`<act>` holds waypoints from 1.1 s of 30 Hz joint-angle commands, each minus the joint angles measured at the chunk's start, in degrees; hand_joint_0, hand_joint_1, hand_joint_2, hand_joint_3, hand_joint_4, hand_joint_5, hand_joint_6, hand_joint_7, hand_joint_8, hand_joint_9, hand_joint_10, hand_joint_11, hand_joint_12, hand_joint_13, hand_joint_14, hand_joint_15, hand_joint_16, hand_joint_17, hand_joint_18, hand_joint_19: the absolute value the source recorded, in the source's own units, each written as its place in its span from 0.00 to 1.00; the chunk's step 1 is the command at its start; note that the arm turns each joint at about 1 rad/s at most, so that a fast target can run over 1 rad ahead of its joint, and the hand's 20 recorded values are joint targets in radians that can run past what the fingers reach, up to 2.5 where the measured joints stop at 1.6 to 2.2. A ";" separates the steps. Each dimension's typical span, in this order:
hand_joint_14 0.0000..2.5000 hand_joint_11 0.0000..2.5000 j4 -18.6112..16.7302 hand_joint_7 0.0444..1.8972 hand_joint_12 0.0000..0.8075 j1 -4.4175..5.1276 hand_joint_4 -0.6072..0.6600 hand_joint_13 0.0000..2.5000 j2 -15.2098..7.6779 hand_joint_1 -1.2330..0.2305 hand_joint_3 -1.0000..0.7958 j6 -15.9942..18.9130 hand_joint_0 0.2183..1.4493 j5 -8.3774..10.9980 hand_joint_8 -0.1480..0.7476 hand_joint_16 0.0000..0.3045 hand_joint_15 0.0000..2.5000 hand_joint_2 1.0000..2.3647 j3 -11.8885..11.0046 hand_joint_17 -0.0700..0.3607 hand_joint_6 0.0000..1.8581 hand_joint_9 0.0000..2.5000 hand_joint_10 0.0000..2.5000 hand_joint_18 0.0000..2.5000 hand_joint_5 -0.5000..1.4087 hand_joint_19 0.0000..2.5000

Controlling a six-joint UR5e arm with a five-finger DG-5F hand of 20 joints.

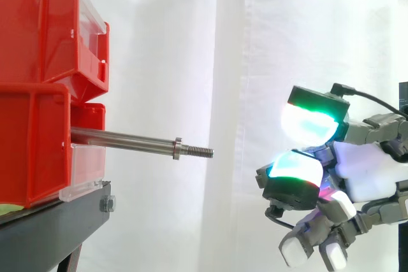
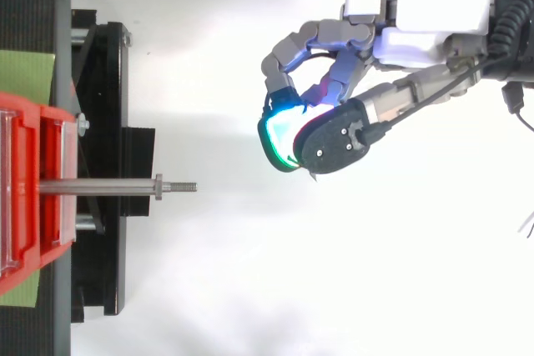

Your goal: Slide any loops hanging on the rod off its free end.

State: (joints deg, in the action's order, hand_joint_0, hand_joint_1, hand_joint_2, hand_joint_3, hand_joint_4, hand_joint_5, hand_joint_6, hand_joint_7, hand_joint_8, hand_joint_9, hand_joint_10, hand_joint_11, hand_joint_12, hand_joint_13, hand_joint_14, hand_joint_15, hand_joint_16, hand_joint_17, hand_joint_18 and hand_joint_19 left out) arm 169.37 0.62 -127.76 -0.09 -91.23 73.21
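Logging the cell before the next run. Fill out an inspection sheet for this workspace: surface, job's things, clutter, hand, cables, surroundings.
surface: black stand at the left, with a green sheet on it under the bins.
job's things: metal rod sticks out from the stacked red bins. It is bare, with no loop hanging on it. A collar and a threaded tip are at its free end.
clutter: nothing seen.
hand: the hand is beyond the rod's free end and apart from it. Whether it holds anything cannot be told.
cables: nothing seen of the task's.
surroundings: white curtain behind the work.
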 commanded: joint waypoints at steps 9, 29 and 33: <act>0.00 0.16 0.09 0.67 0.27 -0.01 0.51 0.33 0.06 0.39 0.43 0.00 0.31 -0.01 0.49 0.12 0.05 0.01 0.00 0.35 0.41 0.52 0.01 0.35 0.24 0.17; 0.00 0.13 -0.18 0.75 0.35 -0.01 0.46 0.36 -0.03 0.33 0.51 0.00 0.31 0.35 0.50 0.15 0.03 0.01 0.09 0.41 0.36 0.56 0.00 0.40 0.27 0.12; 0.00 0.13 -2.46 0.75 0.35 0.17 0.46 0.36 -0.03 0.33 0.50 0.09 0.31 1.05 0.49 0.15 0.03 0.01 2.46 0.40 0.36 0.55 0.00 0.39 0.27 0.13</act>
State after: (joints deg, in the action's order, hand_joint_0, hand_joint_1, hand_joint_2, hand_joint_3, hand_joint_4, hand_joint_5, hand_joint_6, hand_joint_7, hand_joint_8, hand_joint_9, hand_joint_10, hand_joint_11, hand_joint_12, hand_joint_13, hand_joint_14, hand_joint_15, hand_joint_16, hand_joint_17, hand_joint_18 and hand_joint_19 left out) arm 168.60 0.67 -127.79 -0.06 -90.67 74.07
